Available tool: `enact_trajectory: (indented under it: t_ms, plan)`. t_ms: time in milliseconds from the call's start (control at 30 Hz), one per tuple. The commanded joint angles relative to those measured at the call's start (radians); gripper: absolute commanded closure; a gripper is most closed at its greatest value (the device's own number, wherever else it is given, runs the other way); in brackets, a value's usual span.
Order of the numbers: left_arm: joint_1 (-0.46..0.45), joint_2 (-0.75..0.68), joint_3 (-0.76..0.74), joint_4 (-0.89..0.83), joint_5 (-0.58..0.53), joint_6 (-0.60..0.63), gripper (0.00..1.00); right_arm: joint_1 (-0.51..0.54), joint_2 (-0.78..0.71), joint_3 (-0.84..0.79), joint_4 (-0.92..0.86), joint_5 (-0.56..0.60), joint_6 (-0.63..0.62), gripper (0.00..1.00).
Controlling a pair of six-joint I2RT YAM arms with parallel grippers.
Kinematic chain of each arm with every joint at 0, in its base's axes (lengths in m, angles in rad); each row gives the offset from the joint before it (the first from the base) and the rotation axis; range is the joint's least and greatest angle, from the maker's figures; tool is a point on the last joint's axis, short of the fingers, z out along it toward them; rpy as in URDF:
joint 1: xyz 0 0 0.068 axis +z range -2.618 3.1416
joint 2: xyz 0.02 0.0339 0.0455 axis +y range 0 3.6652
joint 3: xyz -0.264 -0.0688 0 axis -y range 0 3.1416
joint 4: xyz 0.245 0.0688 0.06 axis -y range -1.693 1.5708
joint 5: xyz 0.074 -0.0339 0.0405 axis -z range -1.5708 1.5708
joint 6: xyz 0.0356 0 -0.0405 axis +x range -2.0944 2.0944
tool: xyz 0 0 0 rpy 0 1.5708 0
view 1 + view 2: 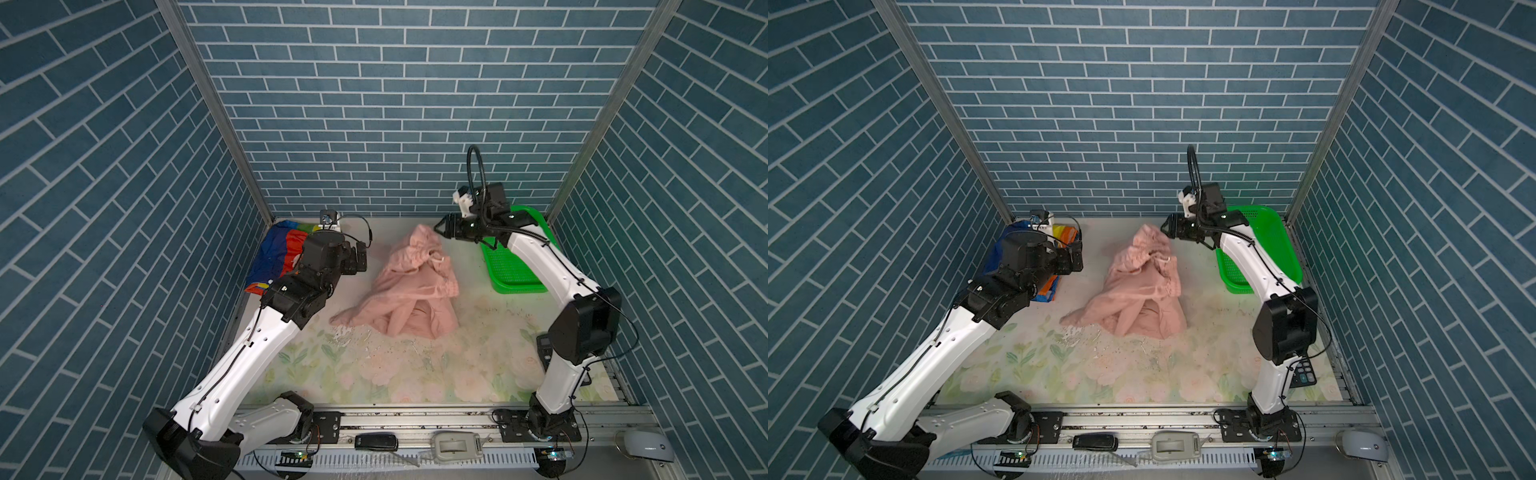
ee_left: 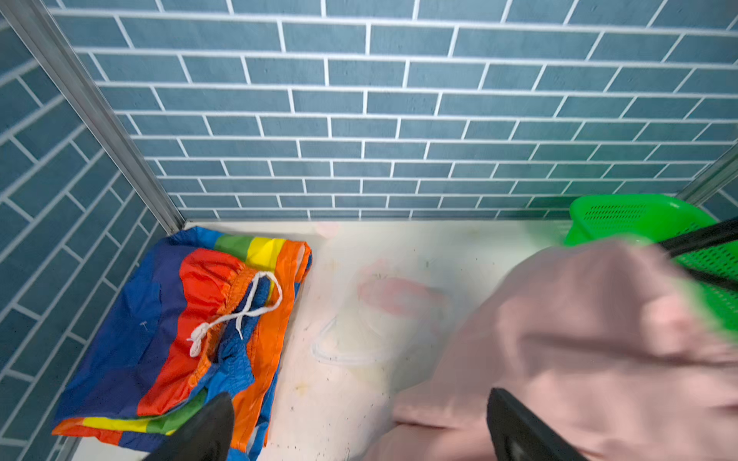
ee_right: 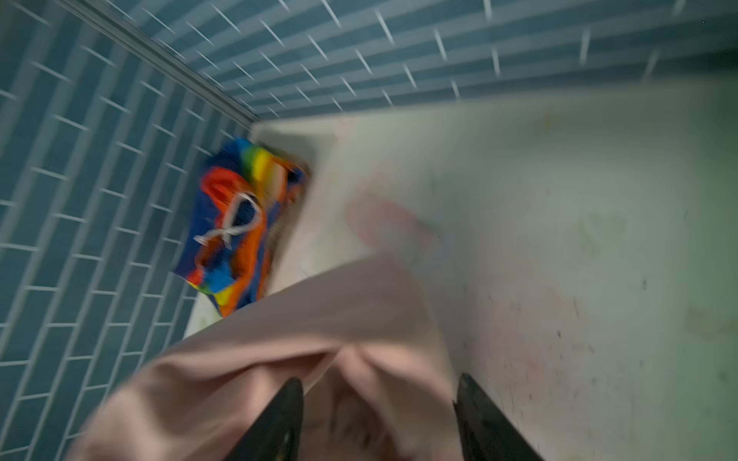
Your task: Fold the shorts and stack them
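shows left end effector [image 2: 359, 393] wide open near folded rainbow shorts [image 2: 179, 331] in desk [image 1: 374, 374] corner; shows right end effector [image 3: 379, 378] spread apart over peak of crumpled pink shorts [image 1: 409, 286].

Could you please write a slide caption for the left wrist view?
Open left hand between folded rainbow shorts and crumpled pink shorts, green basket beyond.

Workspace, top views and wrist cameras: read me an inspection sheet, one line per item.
Surface: floral table mat, scuffed near the middle.
Job's things: pink shorts heaped mid-table; rainbow-striped shorts folded in back left corner; beige pair not seen.
Clutter: green mesh basket back right; black handheld device on front rail.
Grippers: left gripper open, holding nothing; right gripper open at pink heap's peak.
Cables: black loop above right wrist.
Surroundings: blue brick-pattern walls.
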Motion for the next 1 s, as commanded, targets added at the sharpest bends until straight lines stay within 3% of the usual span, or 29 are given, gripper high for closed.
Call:
enact_trajectory:
  t_ms: [0, 167, 333, 533, 633, 800, 967]
  plan:
    - [0.017, 0.051, -0.06, 0.022, 0.117, -0.041, 0.0, -0.004, -0.043, -0.015, 0.048, 0.001, 0.01, 0.22]
    - [0.018, 0.214, -0.067, 0.086, 0.259, -0.091, 0.0, -0.004, -0.059, -0.077, 0.003, 0.035, -0.044, 0.15]
    - [0.014, 0.358, -0.036, 0.127, 0.413, -0.149, 0.0, 0.003, -0.141, -0.257, 0.054, 0.023, -0.056, 0.04]
    - [0.0, 0.318, -0.109, 0.143, 0.432, -0.188, 0.0, 0.043, -0.162, -0.453, 0.176, -0.005, -0.033, 0.03]
    - [-0.002, 0.262, -0.171, 0.151, 0.411, -0.209, 0.0, 0.093, -0.16, -0.512, 0.237, -0.02, -0.007, 0.09]
    - [-0.017, 0.189, -0.288, 0.267, 0.444, -0.3, 0.0, 0.15, -0.128, -0.578, 0.329, -0.015, 0.046, 0.29]
    - [-0.08, 0.196, -0.352, 0.378, 0.474, -0.395, 0.0, 0.151, -0.091, -0.529, 0.347, -0.005, 0.059, 0.72]
